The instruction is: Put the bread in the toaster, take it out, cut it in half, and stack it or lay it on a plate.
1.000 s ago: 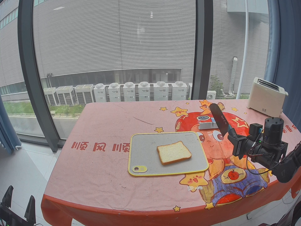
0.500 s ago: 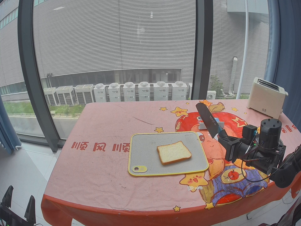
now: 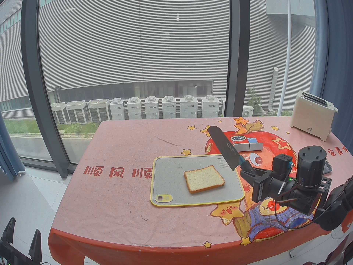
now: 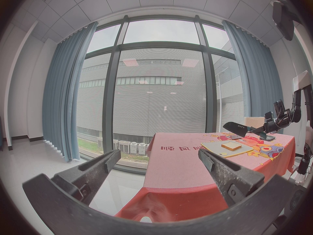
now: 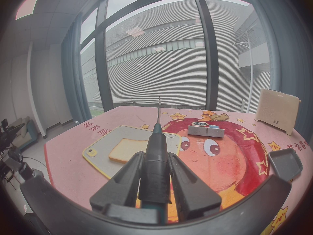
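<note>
Three large red characters run across the pink printed tablecloth (image 3: 121, 140) at centre-left of the head view, and smaller red ones sit at its right edge. Pale lettering, too small to make out, marks the black-bladed knife (image 3: 228, 149) at centre. A tiny dark mark stands low on the cream boxy toaster (image 3: 312, 115), at the right. An oval label tops the small grey block-shaped stand (image 3: 248, 146).

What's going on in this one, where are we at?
The right pincer is shut on the handle of a knife, its blade raised near the far right corner of the cutting board, clear of the bread. The bread lies whole on the board, not yet cut. The toaster stands at the far right of the table. The left pincer hangs open, low, off the table's near left.
</note>
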Available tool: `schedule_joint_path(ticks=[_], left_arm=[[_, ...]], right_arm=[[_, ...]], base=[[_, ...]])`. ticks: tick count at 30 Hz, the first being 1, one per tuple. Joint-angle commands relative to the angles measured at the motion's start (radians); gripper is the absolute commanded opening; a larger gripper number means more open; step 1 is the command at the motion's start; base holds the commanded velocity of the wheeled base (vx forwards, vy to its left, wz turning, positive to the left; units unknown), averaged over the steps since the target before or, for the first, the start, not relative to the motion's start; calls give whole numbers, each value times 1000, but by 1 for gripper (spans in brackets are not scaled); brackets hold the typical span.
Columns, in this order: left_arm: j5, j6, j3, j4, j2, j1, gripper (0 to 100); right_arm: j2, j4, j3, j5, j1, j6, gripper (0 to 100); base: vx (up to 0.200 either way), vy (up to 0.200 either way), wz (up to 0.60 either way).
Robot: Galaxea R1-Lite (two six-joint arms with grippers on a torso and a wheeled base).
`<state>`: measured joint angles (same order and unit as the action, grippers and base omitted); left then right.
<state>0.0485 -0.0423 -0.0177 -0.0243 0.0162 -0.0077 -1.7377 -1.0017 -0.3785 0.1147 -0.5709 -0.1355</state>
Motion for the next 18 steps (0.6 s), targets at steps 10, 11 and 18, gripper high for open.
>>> schedule_joint_path(ticks=[10, 11, 18], left_arm=[[1, -1, 15, 0, -10, 0, 100], [1, -1, 15, 0, -10, 0, 100], [1, -1, 15, 0, -10, 0, 100]], right_arm=[[1, 0, 15, 2, -107, -1, 0], [1, 0, 16, 2, -113, -1, 0], [4, 9, 6, 2, -130, 4, 0]], base=[[0, 0, 0], [0, 0, 0], [0, 0, 0]])
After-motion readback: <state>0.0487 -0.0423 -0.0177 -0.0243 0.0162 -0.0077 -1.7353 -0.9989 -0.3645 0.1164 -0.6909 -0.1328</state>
